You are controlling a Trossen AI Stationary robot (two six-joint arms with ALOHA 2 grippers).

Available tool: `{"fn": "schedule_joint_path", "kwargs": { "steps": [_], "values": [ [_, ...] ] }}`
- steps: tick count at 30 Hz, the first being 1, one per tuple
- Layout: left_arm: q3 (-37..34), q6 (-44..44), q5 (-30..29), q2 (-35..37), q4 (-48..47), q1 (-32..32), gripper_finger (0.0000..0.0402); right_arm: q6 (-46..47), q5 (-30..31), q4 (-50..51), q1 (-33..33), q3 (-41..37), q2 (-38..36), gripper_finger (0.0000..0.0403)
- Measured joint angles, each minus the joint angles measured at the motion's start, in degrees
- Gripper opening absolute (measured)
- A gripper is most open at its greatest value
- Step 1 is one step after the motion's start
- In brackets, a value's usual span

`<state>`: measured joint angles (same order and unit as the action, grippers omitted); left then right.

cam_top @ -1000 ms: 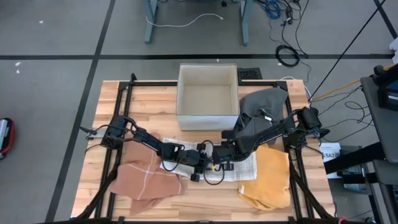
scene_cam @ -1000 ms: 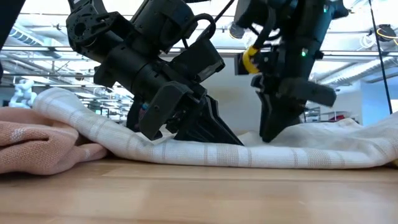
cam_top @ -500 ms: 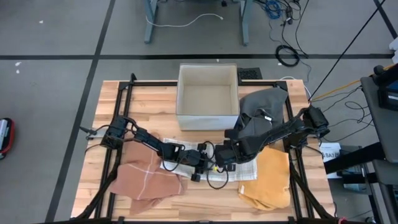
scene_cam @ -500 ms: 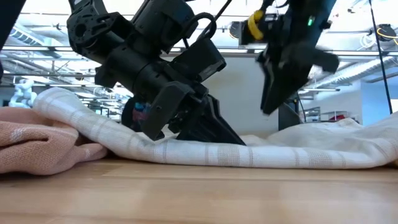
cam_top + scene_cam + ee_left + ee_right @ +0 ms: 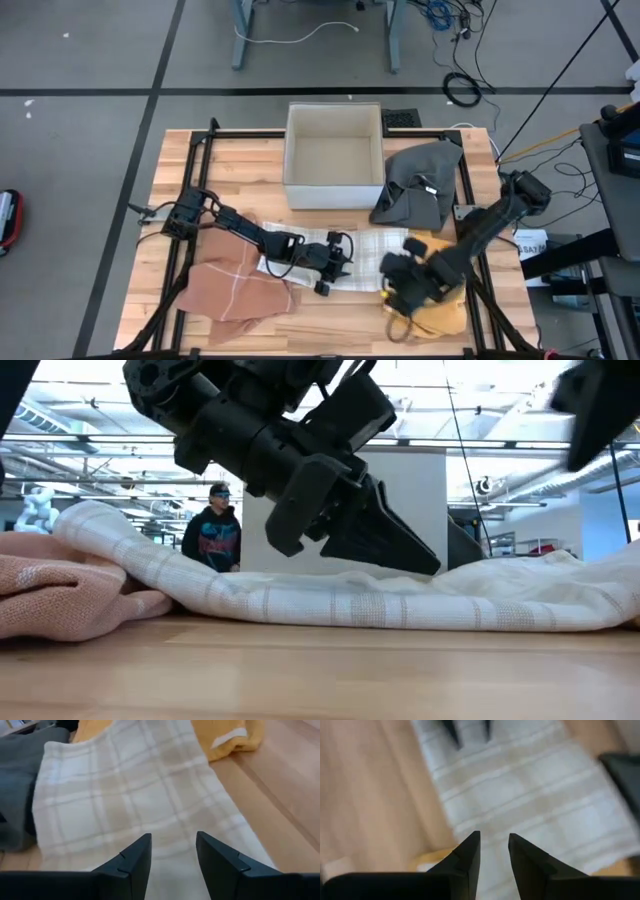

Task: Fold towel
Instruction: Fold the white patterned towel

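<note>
**White checked towel laid flat, both grippers clear of it**

The wooden slatted table carries an open white square box at its far middle. All positions below are given from that box.

The white checked cotton towel lies spread on the near side of the box, a dark grey crumpled cloth just right of the box, a mustard-yellow cloth nearer and to the right, and a pink cloth nearer and to the left.

The left gripper sits low over the towel's middle, fingers apart with nothing between them. The right gripper hovers near the towel's right end, over the yellow cloth, fingers slightly parted and empty.

Judgement: to fold cleanly, each gripper should pinch one corner of the same edge only, lift evenly, and avoid catching the yellow cloth.

Against the earlier frame, the right gripper has swung from the towel's middle out toward the near right; the left has edged right.
</note>
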<state>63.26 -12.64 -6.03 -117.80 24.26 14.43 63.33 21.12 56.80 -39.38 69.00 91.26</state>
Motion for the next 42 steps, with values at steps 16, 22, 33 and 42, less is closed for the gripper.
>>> {"fn": "schedule_joint_path", "kwargs": {
  "steps": [16, 22, 33, 42],
  "values": [
    [0.18, 1.31, 16.15, -0.45, -0.2, -8.78, 0.0163, 26.24, 2.58, 4.2, -14.15, -0.05, 6.52, 0.0189],
    [0.27, 0.87, 16.81, -2.79, 1.32, -8.32, 0.0163, 32.49, 1.53, 8.48, -15.89, -0.05, 8.38, 0.0197],
    [0.26, 1.84, 14.11, -4.68, 3.49, -8.4, 0.0163, 33.15, 4.47, 6.93, -15.03, -2.57, 10.36, 0.0178],
    [0.25, 2.21, 14.01, -4.68, 3.29, -8.4, 0.0163, 31.46, 4.93, 3.35, -13.74, -6.12, 10.34, 0.0114]
  ]
}}
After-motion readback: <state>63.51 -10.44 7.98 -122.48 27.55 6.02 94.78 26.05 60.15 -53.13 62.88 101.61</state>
